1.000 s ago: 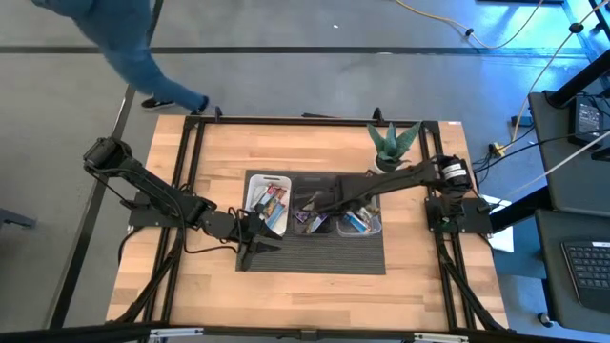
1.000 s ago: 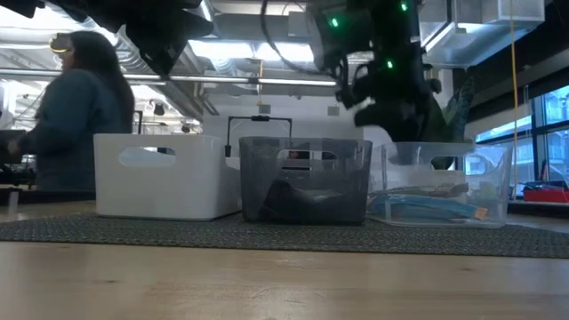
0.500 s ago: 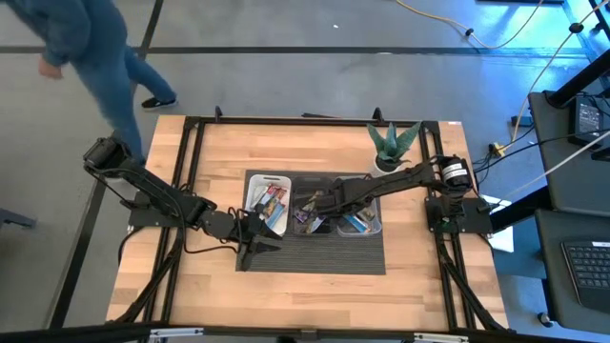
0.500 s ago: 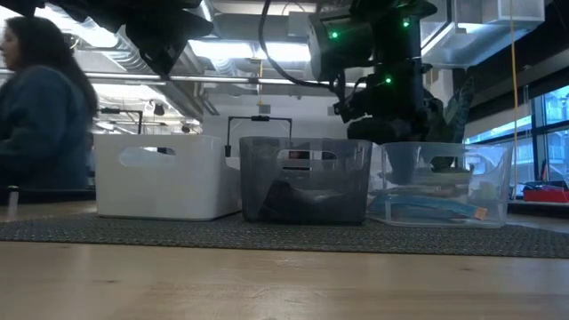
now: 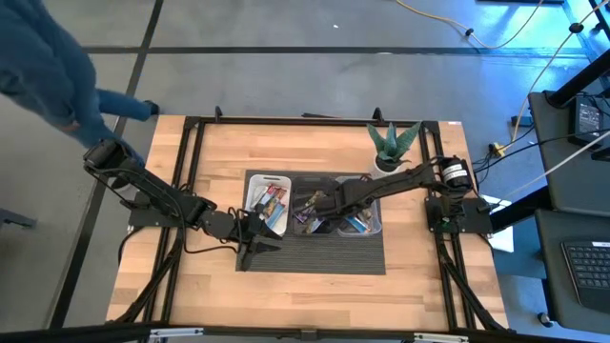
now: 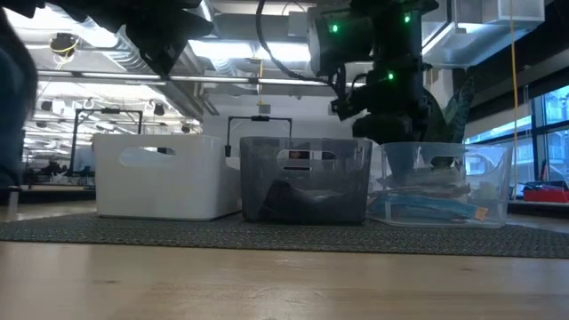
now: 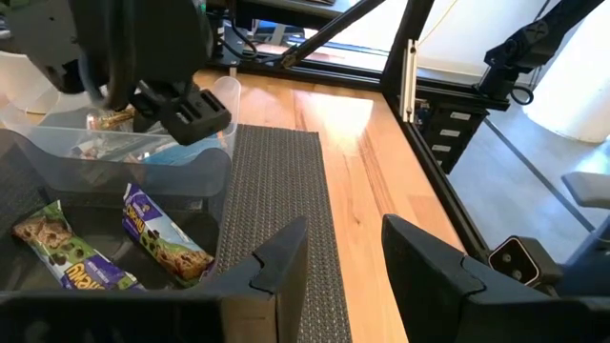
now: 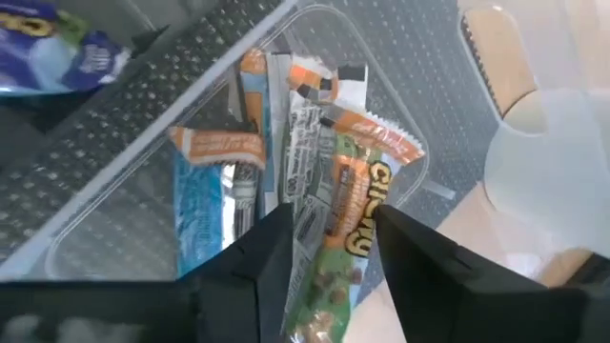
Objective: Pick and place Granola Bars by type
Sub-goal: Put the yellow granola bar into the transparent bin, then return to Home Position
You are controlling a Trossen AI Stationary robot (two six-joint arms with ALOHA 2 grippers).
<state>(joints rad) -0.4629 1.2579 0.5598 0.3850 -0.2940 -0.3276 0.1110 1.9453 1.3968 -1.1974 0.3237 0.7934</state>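
Three trays stand in a row on a dark mat: white (image 5: 259, 181), black (image 5: 329, 181), clear (image 5: 377, 227). The clear tray (image 8: 315, 19) holds blue, silver and orange-ended Granola Bars (image 8: 200, 205). A green-wrapped bar (image 8: 357, 191) lies lengthwise between the parted fingers of my right gripper (image 8: 334, 217), which points down over that tray (image 5: 322, 203). Two purple-wrapped bars (image 7: 162, 243) lie in the black tray (image 7: 24, 157). My left gripper (image 7: 343, 238) hovers open over the mat in front of the white tray (image 5: 255, 240), nothing between its fingers. My right gripper has its fingers (image 8: 272, 252) on either side of the green bar's lower half (image 8: 343, 257), pointing down and lying along it. Whether they touch the wrapper, I cannot tell. The bar's upper end (image 8: 376, 143) lies over the other bars in the clear tray.
A potted plant (image 5: 391, 143) stands at the table's far right, close behind the clear tray; its white pot (image 8: 553, 162) shows in the right wrist view. More bars lie in the white tray (image 5: 272, 202). Bare wood lies left, right and in front of the mat (image 5: 315, 259).
My right gripper has sunk a little toward the clear tray and shifted slightly toward the table's right edge. A person beyond the table's far left corner has walked off to the left.
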